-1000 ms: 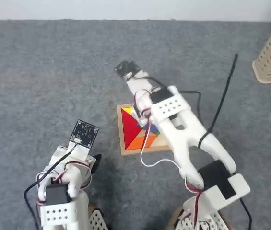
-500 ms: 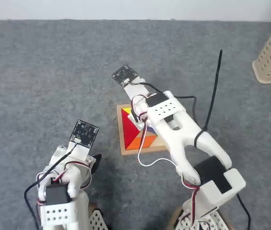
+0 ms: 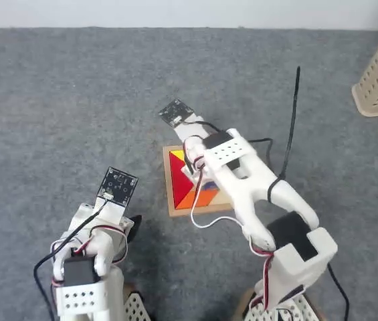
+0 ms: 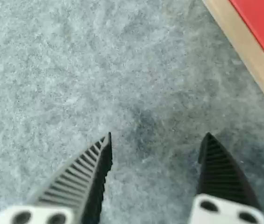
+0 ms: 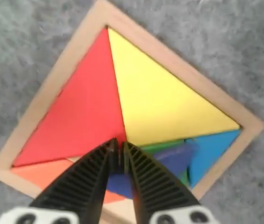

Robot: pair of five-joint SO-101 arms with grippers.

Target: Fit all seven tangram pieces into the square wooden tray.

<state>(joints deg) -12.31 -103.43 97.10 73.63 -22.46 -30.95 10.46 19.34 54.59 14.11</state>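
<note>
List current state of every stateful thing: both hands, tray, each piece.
Left hand, open, empty, over grey carpet.
Right hand, shut, tips over tray centre.
Square wooden tray, flat on carpet, nearly filled.
Large red triangle, seated flat.
Large yellow triangle, seated flat.
Light blue triangle, seated in corner.
Orange piece, seated, partly hidden.
Dark blue piece, overlapping green, looks unseated.
Green piece, mostly covered, unclear.

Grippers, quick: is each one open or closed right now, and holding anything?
Left gripper: open, empty, over the grey mat beside the tray.
Right gripper: shut, gripping nothing visible, tips above the tangram pieces in the tray.
</note>
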